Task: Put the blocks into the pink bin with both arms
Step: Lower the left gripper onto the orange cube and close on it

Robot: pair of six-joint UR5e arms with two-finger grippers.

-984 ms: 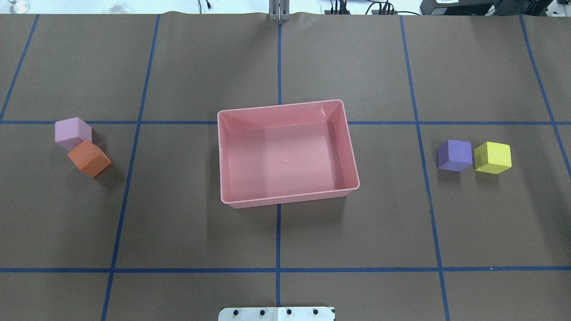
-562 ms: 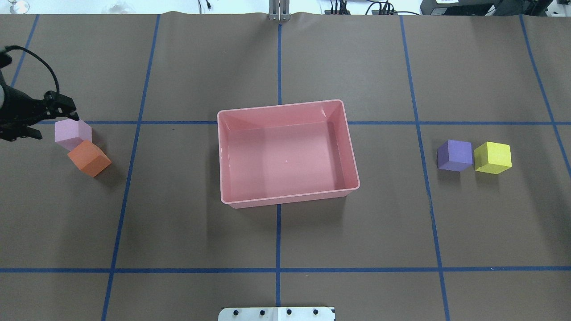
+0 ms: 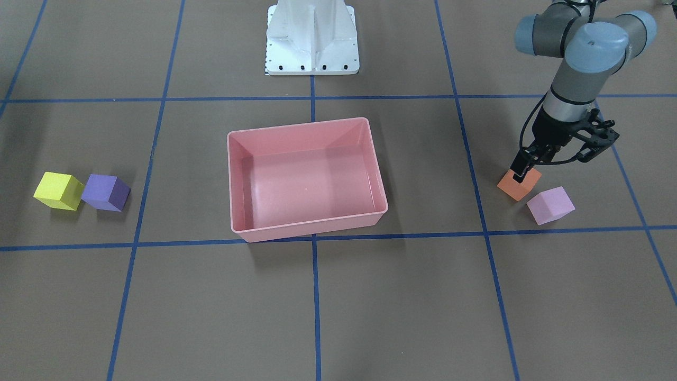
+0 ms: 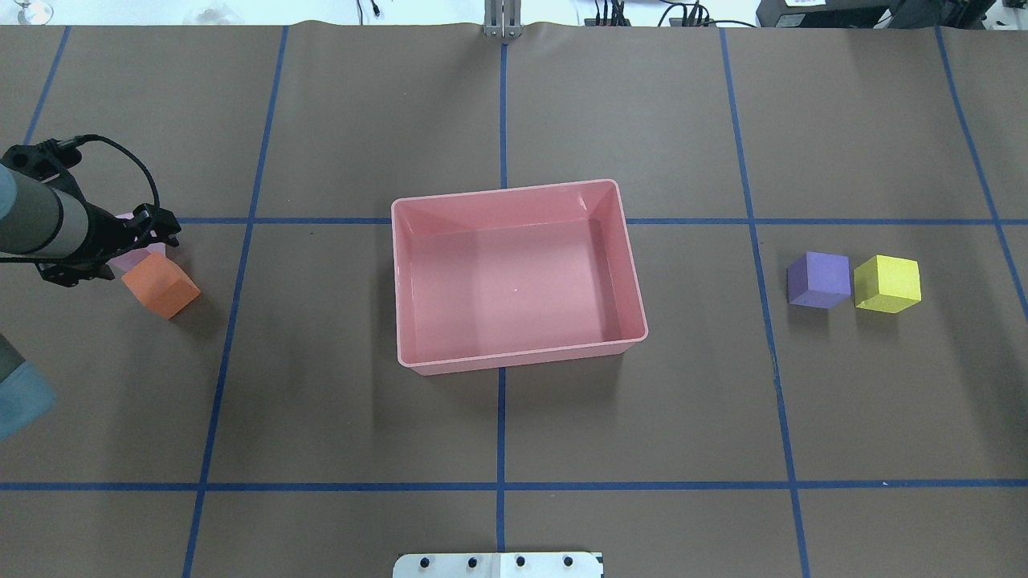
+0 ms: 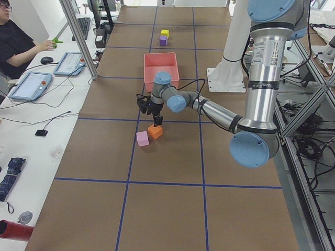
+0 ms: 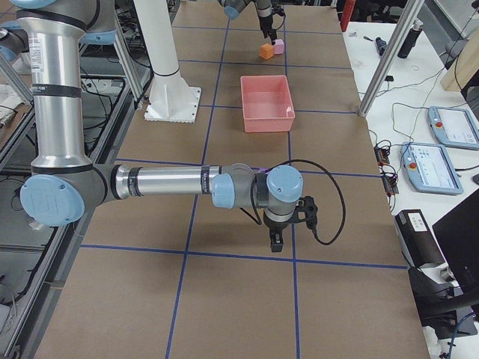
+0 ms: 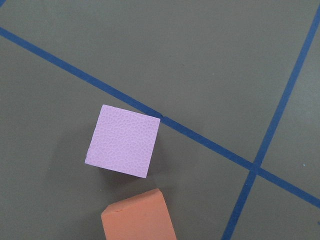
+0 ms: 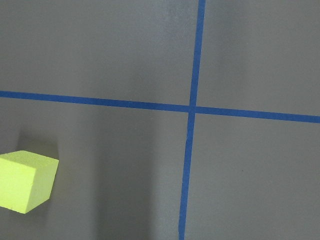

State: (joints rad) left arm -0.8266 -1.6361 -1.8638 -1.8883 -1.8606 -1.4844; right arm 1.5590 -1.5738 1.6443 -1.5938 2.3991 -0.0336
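Note:
The pink bin (image 4: pixel 514 357) sits empty at the table's middle, also in the front view (image 3: pixel 309 227). The light pink block (image 3: pixel 550 205) and the orange block (image 3: pixel 519 184) lie together on my left side. My left gripper (image 3: pixel 560 156) hangs open above them. In the overhead view it (image 4: pixel 116 250) hides most of the pink block, next to the orange block (image 4: pixel 161 285). The left wrist view shows the pink block (image 7: pixel 123 141) centred below. The purple block (image 4: pixel 818 279) and yellow block (image 4: pixel 887 283) touch on my right side. My right gripper (image 6: pixel 275 241) shows only from the side, but it is open.
The white pedestal (image 3: pixel 312 42) stands at the robot's edge of the table. Blue tape lines (image 4: pixel 500 417) grid the brown tabletop. A seated operator (image 5: pixel 15 47) and tablets are beside the far edge. The right wrist view shows the yellow block (image 8: pixel 25 180) at lower left.
My left arm came into the overhead view from the left and moved right, over the light pink block, now covering most of it. No block has moved.

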